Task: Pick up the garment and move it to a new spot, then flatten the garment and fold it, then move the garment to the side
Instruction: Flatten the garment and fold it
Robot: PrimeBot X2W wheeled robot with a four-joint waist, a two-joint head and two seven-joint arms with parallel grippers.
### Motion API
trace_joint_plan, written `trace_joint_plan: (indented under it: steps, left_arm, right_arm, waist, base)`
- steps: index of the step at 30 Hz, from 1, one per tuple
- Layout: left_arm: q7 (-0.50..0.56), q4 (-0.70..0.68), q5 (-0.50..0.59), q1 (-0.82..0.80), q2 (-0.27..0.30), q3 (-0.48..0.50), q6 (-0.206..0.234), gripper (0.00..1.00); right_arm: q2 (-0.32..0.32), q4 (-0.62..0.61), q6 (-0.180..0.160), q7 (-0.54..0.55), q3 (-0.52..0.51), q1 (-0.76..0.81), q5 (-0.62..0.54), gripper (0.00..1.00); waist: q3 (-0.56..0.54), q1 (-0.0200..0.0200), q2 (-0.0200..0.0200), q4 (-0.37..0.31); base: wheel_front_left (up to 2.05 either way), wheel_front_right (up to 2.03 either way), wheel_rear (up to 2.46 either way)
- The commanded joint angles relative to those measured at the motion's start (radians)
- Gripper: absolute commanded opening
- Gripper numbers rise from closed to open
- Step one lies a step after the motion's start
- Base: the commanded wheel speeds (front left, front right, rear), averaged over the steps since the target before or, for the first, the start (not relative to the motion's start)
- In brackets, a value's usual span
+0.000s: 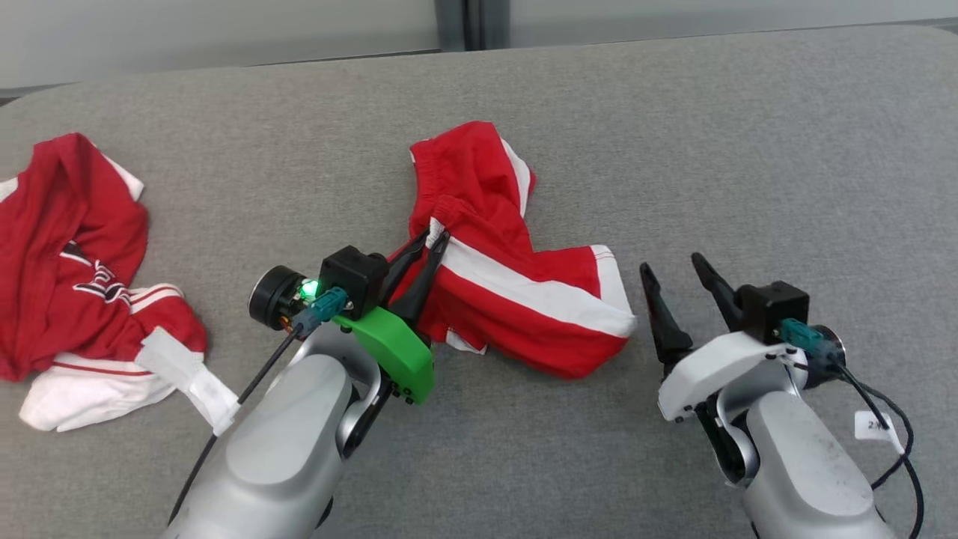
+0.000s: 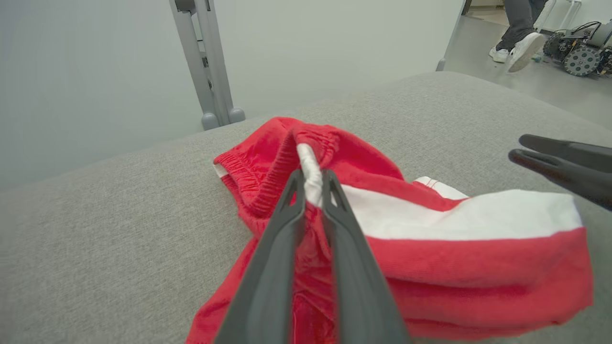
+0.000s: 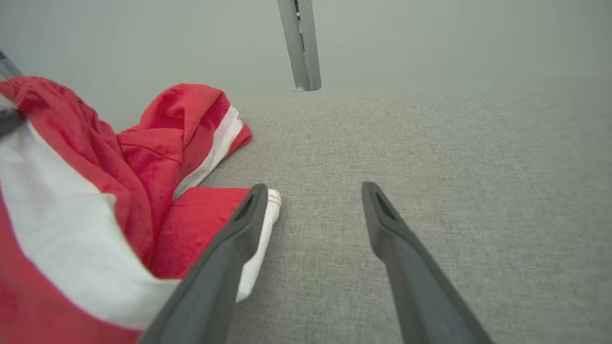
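Wide grey padded surface (image 1: 711, 135) spans scene. At centre, red-and-white shorts (image 1: 524, 299) lie crumpled. At far left, well apart, second red garment (image 1: 67, 254) sits in heap. Robot's left gripper (image 1: 432, 241) pressed together on waistband (image 2: 311, 157) of shorts, pinching white seam fold. Robot's right gripper (image 1: 677, 273) spread wide, empty, just beside shorts' right hem. Judgement: pickup step in hand. Lift straight up, slowly, until cloth clears surface; thin pinch may slip. Free gripper could take hem to stop bunching.

Matt cloth garment (image 1: 524, 299), rough-woven surface (image 1: 748, 150)
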Motion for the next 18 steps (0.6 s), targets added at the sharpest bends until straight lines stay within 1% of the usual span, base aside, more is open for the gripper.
trace_joint_plan:
  steps: [1, 4, 7, 12, 18]
  left_arm:
    - [-0.007, -0.013, 0.004, 0.019, -0.003, -0.003, 0.008, 0.0]
    - [-0.01, -0.036, 0.009, 0.034, -0.006, -0.012, 0.015, 0.0]
    - [-0.01, -0.057, 0.01, 0.047, -0.008, -0.02, 0.019, 0.0]
    - [-0.009, -0.077, 0.006, 0.055, -0.011, -0.026, 0.028, 0.0]
    - [-0.009, -0.09, 0.001, 0.061, -0.008, -0.032, 0.037, 0.0]
  right_arm:
    - [-0.019, 0.045, -0.002, 0.018, 0.015, -0.032, -0.012, 1.0]
    - [-0.03, 0.13, -0.001, 0.05, 0.042, -0.089, 0.01, 1.0]
    - [-0.055, 0.203, -0.001, 0.075, 0.072, -0.138, 0.028, 1.0]
    - [-0.077, 0.306, -0.001, 0.103, 0.11, -0.202, 0.061, 1.0]
    - [-0.076, 0.4, -0.001, 0.148, 0.153, -0.248, 0.103, 1.0]
  waist:
    - [-0.011, 0.0, 0.0, 0.063]
    - [-0.013, 0.0, 0.0, 0.092]
    - [-0.01, 0.0, 0.0, 0.114]
    - [-0.008, 0.0, 0.0, 0.13]
    - [-0.006, 0.0, 0.0, 0.139]
  base:
    - [0.0, 0.0, 0.0]
    - [0.0, 0.0, 0.0]
    - [0.0, 0.0, 0.0]
    - [0.0, 0.0, 0.0]
    - [0.0, 0.0, 0.0]
